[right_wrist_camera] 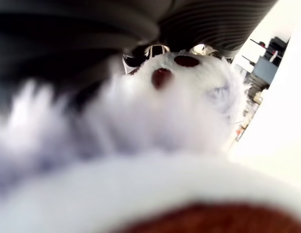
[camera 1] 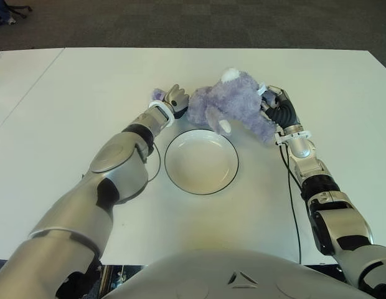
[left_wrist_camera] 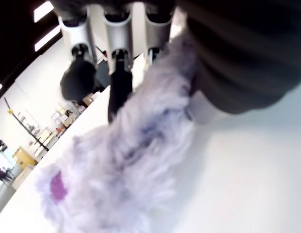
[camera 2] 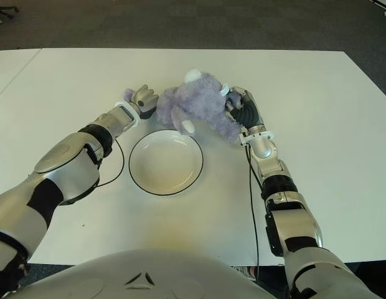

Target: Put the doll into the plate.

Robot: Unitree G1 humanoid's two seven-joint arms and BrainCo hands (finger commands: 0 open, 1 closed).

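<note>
Doll between left hand and right hand.

The doll was pale lavender plush, with a white patch at its top and a white-tipped lavender limb hanging on its near side. In the left wrist view its fur showed a small magenta spot, and in the right wrist view white plush with dark red marks. The plate, just nearer than both hands, was white with a thin black rim line. The left hand and right hand were silver-grey with black joints and white wrist bands. The table was plain white; the floor beyond it was dark grey.
</note>
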